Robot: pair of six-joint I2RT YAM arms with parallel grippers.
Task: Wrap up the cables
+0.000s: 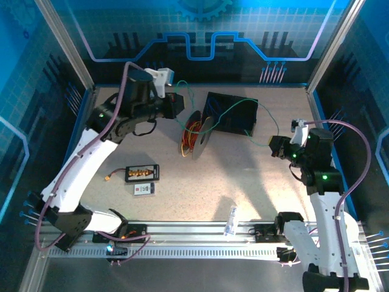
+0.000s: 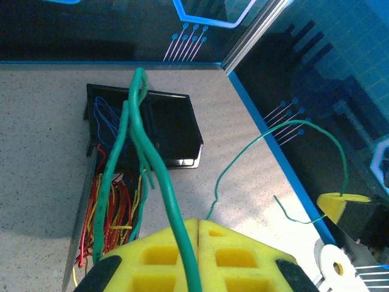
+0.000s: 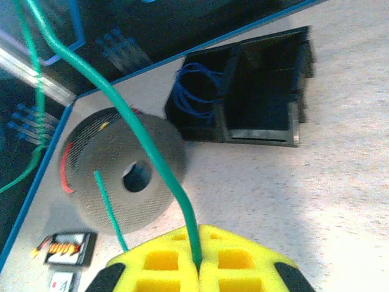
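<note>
Left gripper (image 2: 199, 228) is clamped on the green cable (image 1: 243, 101), and right gripper (image 3: 197, 234) is clamped further along it. Slack loops over the black box (image 1: 234, 115). Red/yellow/orange cables (image 1: 191, 129) look wound on the spool (image 3: 115, 176). Blue cable (image 3: 194, 91) sits in the box, green mostly loose. Back wall (image 1: 243, 86) is close behind the left gripper. Open table (image 1: 243, 176) lies toward the front.

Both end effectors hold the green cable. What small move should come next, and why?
Probably the left end effector should carry the green cable a short way around the spool. Both it and the right end effector are shut on that cable, which arcs loosely between them, while red and yellow wires already sit wound there.
</note>
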